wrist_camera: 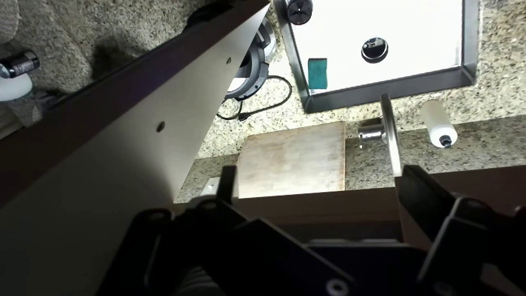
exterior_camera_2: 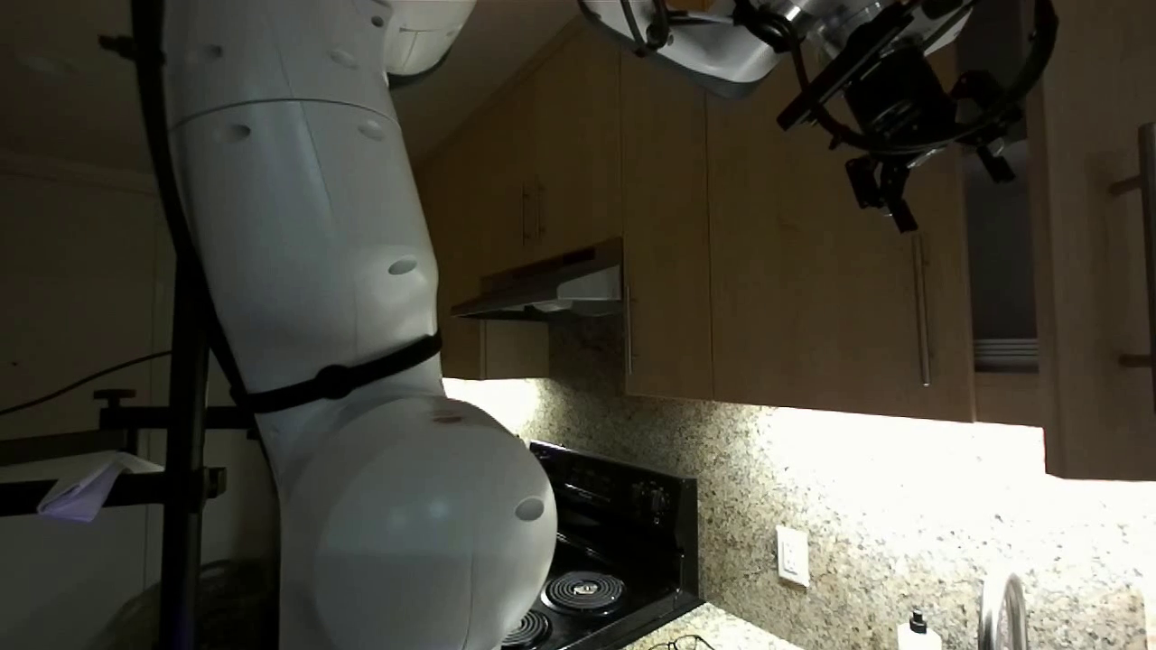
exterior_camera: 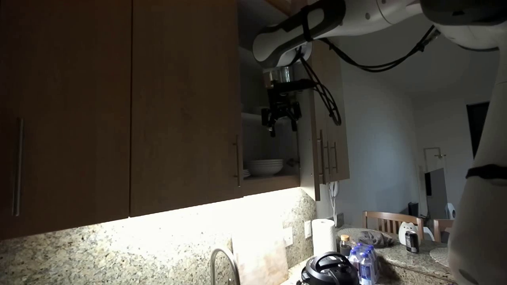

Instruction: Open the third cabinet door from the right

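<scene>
Wrist view, far left: the third cabinet door [wrist_camera: 139,139], standing open, its pale inner face turned toward the tool [wrist_camera: 317,181]; it lies right of the tool in both exterior views.
Bar handle [exterior_camera_2: 1148,262]: slim, upright, on the outer face, the side away from the tool.
Door's long axis: vertical; the tool points mostly downward, so the two run roughly alongside each other.
Door to tool: near, the closer finger [wrist_camera: 227,183] beside the inner face; touching or apart, I cannot tell.
Next push, as I judge it: sideways into that inner face, leftward in the wrist view, should the door need more swing; pulling the handle looks needless, since the task seems almost done.
Tool, middle: spread wide, pinching nothing, higher than the stacked bowls [exterior_camera: 266,167]; how deep it sits in the opening is unclear.
Neighbouring door [wrist_camera: 491,181], right: closed, its free edge close to the farther finger; drifting this way would likely knock it.
</scene>
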Available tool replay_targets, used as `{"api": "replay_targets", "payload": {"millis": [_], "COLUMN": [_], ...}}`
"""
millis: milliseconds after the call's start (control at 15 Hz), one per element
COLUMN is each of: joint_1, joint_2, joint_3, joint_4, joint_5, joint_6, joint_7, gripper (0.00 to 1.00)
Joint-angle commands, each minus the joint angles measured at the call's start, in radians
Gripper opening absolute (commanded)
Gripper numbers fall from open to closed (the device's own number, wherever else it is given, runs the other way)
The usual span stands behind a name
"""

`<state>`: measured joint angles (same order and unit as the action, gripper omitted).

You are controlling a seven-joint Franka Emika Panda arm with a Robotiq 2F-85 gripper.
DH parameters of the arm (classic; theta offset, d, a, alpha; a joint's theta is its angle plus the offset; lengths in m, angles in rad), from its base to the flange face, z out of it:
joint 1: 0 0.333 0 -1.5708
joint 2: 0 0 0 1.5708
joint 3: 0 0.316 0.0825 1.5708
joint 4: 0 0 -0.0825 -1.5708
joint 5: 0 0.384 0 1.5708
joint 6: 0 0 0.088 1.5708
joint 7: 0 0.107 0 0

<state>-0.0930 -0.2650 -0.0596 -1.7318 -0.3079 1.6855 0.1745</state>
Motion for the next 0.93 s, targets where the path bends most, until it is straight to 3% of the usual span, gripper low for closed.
{"api": "replay_targets", "payload": {"millis": [0, 867], "joint_1": [-0.021, -0.055], "joint_2": [0.034, 0.008], "joint_3": [-0.007, -0.045], "joint_4": [0.037, 0.019], "joint_5": [0.005, 0.021], "joint_6": [-0.003, -0.015], "joint_7": [0.052, 0.161], "gripper": [1.00, 1.00]}}
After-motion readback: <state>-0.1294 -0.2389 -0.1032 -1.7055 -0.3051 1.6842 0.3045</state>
